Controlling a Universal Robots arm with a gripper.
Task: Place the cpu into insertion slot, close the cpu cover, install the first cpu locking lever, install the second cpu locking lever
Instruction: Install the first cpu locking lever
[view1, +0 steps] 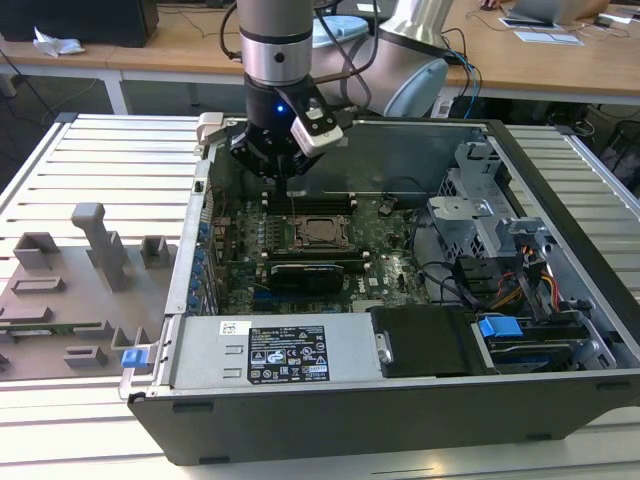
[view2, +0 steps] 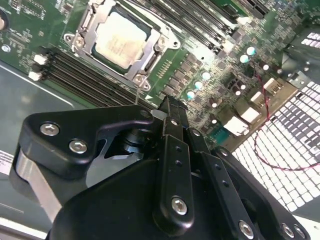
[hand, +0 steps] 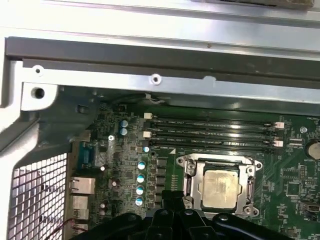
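The cpu (hand: 220, 187) lies flat in the slot (view1: 322, 232). Its pale top shows through the cut-out of the cover (hand: 193, 180), which looks folded down over it, so I judge the first two steps done. The levers are what is left. One thin wire lever (view2: 137, 95) stands up from the slot's edge, not latched, and I cannot tell whether the other is hooked down. The gripper (view2: 169, 107) hangs low inside the case (view1: 400, 420), at about 11 o'clock of the slot in the exterior view. It looks pressed together, right beside the raised lever's upper end, but it does not pinch that end. Memory slots (hand: 212, 132) run along both sides of the slot. The case lies open on the slatted tabletop (view1: 100, 150), with grey fixtures (view1: 100, 240) at 9 o'clock of it.
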